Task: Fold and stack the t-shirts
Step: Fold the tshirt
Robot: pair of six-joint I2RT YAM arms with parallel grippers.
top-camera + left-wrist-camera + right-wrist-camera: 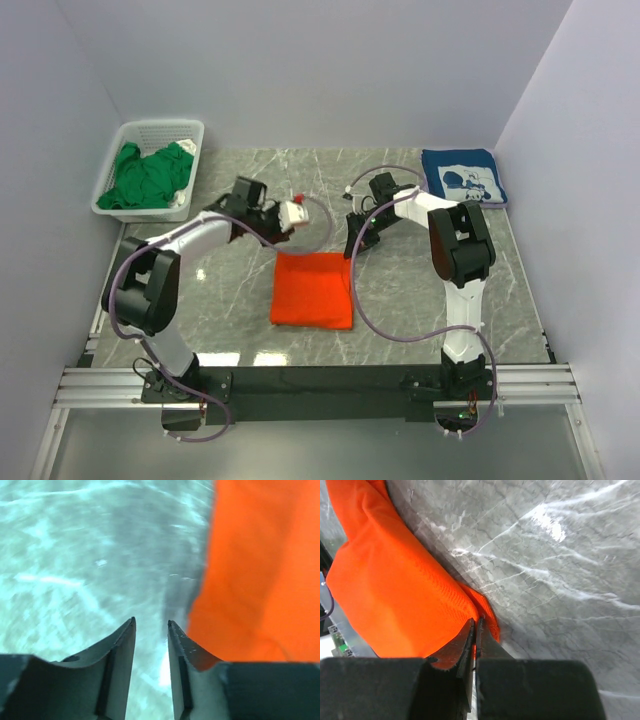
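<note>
The right gripper (pixel 476 623) is pinched tight on a corner of the orange t-shirt (pixel 395 595), with a thin fold of the knit caught between its black fingers (pixel 490 652). The rest of the shirt bulges away to the left of those fingers, and bare marble-patterned table (pixel 555 580) lies to their right. From above, this gripper (pixel 352 247) sits at the far right corner of the orange t-shirt (pixel 313 290), which lies folded into a rectangle on the table (pixel 230 290) between the two arms.

The left gripper (pixel 151 623) has its fingers a little apart with nothing between them. It is over bare table, and the edge of the orange t-shirt (pixel 255 570) is just to its right. From above, it (pixel 281 240) is by the shirt's far left corner, with the white wrist camera (pixel 292 212) just behind it.

Well beyond the right gripper, toward the far right corner, lies a navy t-shirt (pixel 461 176), folded, with its white print facing up. The print is too small to read. Well off to the left of the left gripper, a white lattice basket (pixel 160 127) holds a crumpled green t-shirt (pixel 150 178). A purple cable (pixel 357 295) hangs in a loop beside the orange shirt's right edge. Nothing lies on the table between either gripper and the orange shirt.
</note>
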